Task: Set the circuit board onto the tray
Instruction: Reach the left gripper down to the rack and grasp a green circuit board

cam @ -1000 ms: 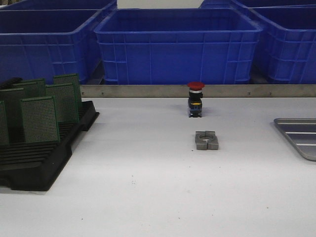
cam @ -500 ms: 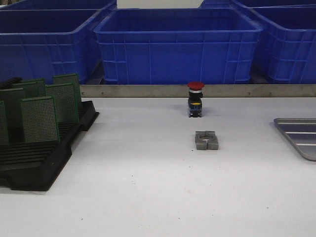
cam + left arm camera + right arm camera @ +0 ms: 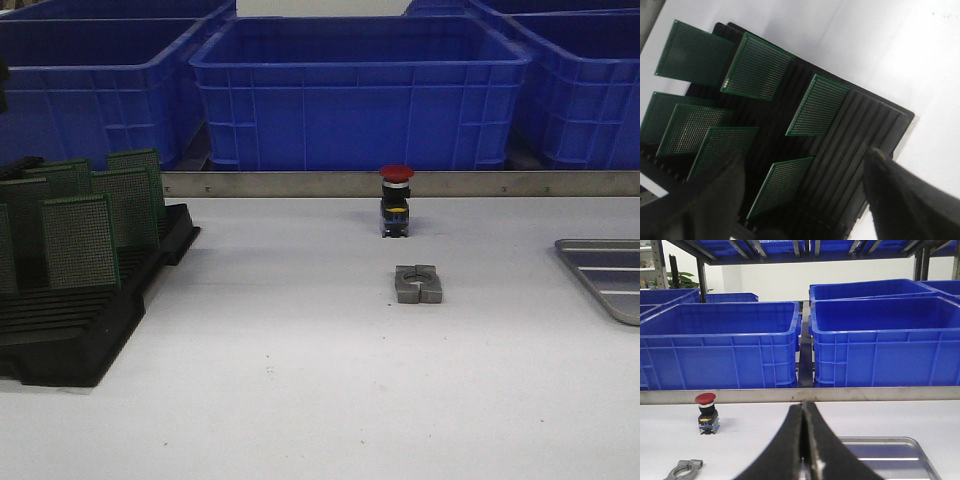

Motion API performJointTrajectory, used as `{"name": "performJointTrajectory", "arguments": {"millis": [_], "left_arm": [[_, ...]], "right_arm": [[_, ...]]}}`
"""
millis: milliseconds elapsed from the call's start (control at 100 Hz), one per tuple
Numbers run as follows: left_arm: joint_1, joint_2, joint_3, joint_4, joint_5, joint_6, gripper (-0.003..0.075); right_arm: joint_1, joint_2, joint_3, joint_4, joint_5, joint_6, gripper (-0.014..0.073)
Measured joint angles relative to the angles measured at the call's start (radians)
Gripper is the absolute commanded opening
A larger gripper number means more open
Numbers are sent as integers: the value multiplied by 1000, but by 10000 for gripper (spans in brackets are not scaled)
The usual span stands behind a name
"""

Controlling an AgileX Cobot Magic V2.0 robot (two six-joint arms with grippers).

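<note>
Front view: the black slotted rack [image 3: 95, 320] sits at the lower left of the frame, holding several green circuit boards [image 3: 80, 242] upright in its slots; the silver-grey tray [image 3: 610, 275] lies at the right edge of the frame, cut off by it, well apart from the rack; no board is seen on the visible part of the tray; a red-capped push button [image 3: 396, 200] stands at centre, just before the metal rail [image 3: 300, 184]; a small grey metal clamp [image 3: 418, 284] lies near it, lower in the frame; blue crates [image 3: 360, 90] fill the upper frame. Left wrist view: the left gripper [image 3: 802, 192] hangs over the rack, its fingers [image 3: 902, 200] spread wide apart and holding nothing; boards stand tilted across the upper left and centre of the frame. Right wrist view: the right gripper [image 3: 804, 440] has its fingers pressed together with nothing between them; the tray shows at the lower right of that frame, the push button at lower left.
</note>
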Motion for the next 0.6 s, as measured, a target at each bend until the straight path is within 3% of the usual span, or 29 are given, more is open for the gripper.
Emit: {"name": "performJointTrajectory", "arguments": {"millis": [310, 600], "left_arm": [[0, 145, -7, -72, 8, 261, 463], [0, 231, -8, -118, -35, 312, 463]], "right_arm": [[0, 0, 0, 0, 0, 0, -69], [0, 0, 0, 0, 0, 0, -69]]}}
